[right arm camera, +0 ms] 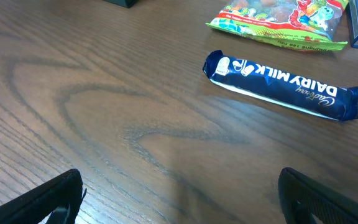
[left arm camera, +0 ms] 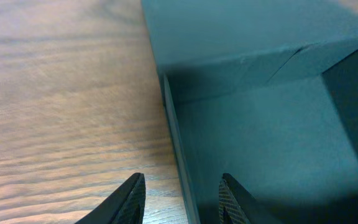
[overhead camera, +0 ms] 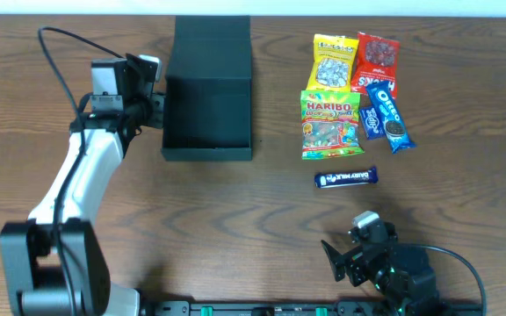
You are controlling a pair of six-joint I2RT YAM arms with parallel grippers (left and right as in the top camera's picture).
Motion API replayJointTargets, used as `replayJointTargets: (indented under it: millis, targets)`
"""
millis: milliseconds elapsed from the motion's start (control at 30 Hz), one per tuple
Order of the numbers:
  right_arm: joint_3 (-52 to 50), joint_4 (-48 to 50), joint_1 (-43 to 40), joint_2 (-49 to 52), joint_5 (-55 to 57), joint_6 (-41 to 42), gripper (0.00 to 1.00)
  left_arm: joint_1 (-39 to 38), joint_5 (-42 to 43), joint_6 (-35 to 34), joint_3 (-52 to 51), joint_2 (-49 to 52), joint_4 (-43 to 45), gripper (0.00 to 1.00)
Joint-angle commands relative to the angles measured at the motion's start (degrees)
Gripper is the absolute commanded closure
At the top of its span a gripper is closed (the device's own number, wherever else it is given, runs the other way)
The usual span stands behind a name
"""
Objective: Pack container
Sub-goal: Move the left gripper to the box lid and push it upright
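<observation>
The container [overhead camera: 207, 151] sits toward the far edge of the table [overhead camera: 235, 211], a bit left of centre, flap folded back toward that far edge and nothing inside as far as I can see. The left end effector [left arm camera: 182, 200] is open and straddling the container's left wall, one finger outside and one inside, with a gap either side of the cardboard, so it isn't pinching yet. The right end effector [right arm camera: 182, 205] is spread wide too and holds nothing. It's low by the near edge toward the right corner, with the Dairy Milk bar [right arm camera: 281, 84] just ahead of it. My read is that the left is meant to steady the container while the right fetches snacks. I'd close gently on that wall, since thin card could buckle or the whole thing could skid if tugged. For the bar, come down across its short width, squarely, because the wrapper looks slippery. The Haribo bag [overhead camera: 329, 123], Oreo pack [overhead camera: 386, 114], yellow packet [overhead camera: 335, 63] and red packet [overhead camera: 377, 63] are bunched toward the far right corner, overlapping a little, so I'd pick from the outside in. There might be another blue packet tucked under the Oreo pack, hard to tell from above. The table is smooth, flat wood grain, with open wood between container and snacks for the carry.
</observation>
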Motion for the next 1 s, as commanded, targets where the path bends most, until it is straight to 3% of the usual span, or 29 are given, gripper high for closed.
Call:
replayJointTargets:
  millis: [0, 500, 767, 967]
  targets:
    - [-0.4, -0.1, 0.6, -0.3, 0.2, -0.6, 0.01, 0.1, 0.2, 0.5, 1.2, 3.3, 0.5, 0.59]
    - [-0.4, -0.1, 0.6, -0.3, 0.2, -0.6, 0.01, 0.0, 3.5, -1.2, 1.1, 9.0, 0.8, 0.55]
    - [-0.4, -0.1, 0.6, -0.3, 0.2, -0.6, 0.01, -1.1, 4.4, -1.2, 1.2, 9.5, 0.8, 0.94]
    - [-0.4, -0.1, 0.6, -0.3, 0.2, -0.6, 0.01, -7.0, -0.9, -3.5, 1.2, 9.5, 0.6, 0.94]
